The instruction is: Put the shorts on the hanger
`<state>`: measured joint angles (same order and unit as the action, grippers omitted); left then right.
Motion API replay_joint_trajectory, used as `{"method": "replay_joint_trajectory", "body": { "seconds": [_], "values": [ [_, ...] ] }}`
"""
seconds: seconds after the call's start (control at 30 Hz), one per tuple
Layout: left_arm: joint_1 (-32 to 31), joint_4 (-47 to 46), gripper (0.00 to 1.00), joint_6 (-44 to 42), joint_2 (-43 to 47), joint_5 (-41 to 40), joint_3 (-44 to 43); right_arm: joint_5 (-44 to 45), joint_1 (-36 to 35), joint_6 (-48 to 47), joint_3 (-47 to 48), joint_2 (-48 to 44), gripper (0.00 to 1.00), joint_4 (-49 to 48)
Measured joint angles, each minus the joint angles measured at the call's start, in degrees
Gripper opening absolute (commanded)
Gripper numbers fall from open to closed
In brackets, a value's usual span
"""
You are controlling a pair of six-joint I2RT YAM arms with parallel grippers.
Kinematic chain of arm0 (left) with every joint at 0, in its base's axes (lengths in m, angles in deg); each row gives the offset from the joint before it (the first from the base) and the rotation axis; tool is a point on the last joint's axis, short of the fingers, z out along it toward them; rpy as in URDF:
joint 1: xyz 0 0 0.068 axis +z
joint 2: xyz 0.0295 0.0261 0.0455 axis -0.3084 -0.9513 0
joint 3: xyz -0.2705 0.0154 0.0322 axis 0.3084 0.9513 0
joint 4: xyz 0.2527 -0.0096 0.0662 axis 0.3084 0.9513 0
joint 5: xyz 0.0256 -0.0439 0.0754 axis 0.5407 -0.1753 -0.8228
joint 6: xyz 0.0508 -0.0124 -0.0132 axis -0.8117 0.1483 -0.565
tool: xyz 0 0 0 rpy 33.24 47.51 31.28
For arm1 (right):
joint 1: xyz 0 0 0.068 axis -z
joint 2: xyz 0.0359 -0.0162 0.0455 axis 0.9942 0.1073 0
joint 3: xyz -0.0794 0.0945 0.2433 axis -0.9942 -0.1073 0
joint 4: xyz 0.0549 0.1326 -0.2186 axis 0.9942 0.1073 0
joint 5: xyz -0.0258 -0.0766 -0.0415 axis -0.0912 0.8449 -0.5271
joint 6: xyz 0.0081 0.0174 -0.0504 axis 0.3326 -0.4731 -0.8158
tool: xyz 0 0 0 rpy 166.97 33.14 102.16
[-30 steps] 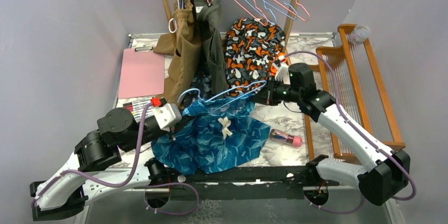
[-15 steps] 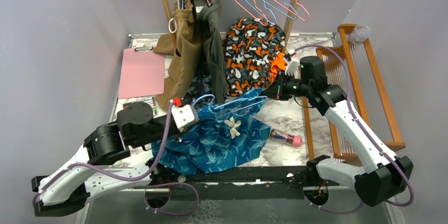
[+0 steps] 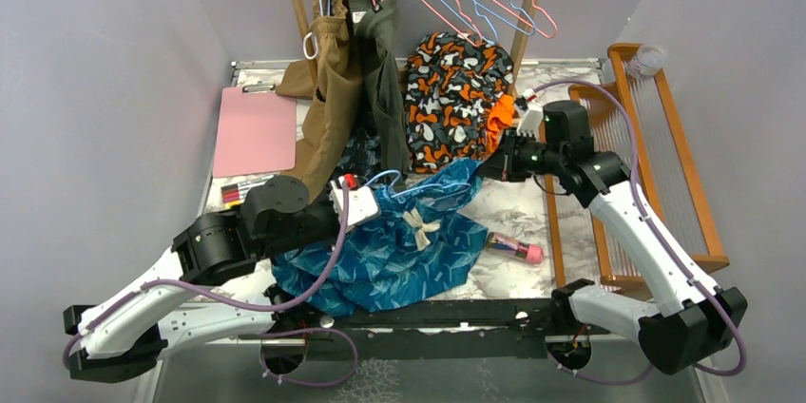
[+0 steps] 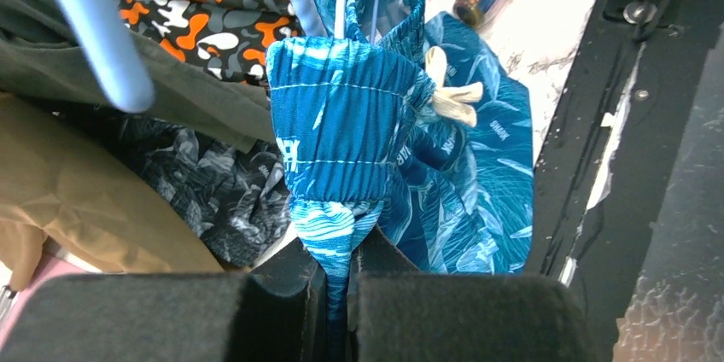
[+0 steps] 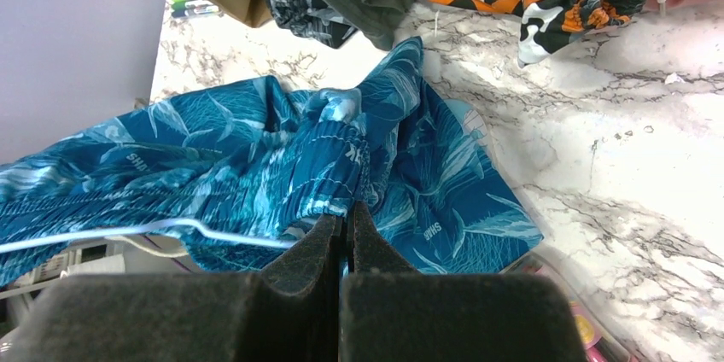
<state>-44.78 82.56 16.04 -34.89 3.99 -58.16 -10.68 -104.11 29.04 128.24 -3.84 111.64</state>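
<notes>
Nearest me, my left gripper (image 4: 339, 281) has its fingers pinching the gathered waistband of the shorts (image 3: 399, 256). The shorts sag onto the marble table (image 3: 499, 278) between both arms. Farther on, the right gripper (image 5: 345, 224) is pressed together on the opposite waistband edge, I think. The hanger (image 5: 171, 227) looks threaded inside, so I judge that spreading and hanging are left. Count: two grippers, one pair of shorts, several blue hangers, one pink clipboard (image 3: 254, 129) behind.
</notes>
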Motion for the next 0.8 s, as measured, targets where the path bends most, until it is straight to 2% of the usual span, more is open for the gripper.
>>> {"method": "replay_joint_trajectory", "body": {
  "seconds": [0.4, 0.57, 0.8],
  "values": [
    [0.00, 0.02, 0.00, -2.43, -3.80, -5.73, 1.25, 1.09, 0.02, 0.15, 2.08, -0.44, 0.01, 2.36],
    [0.00, -0.09, 0.00, -3.23, -5.46, -3.45, 1.77, 2.97, 0.02, 0.39, 4.90, -0.44, 0.01, 3.54],
    [0.00, -1.11, 0.00, -3.23, -2.93, 0.28, 2.25, 4.42, 0.02, 1.27, 7.19, -0.42, 0.01, 4.02]
  ]
}}
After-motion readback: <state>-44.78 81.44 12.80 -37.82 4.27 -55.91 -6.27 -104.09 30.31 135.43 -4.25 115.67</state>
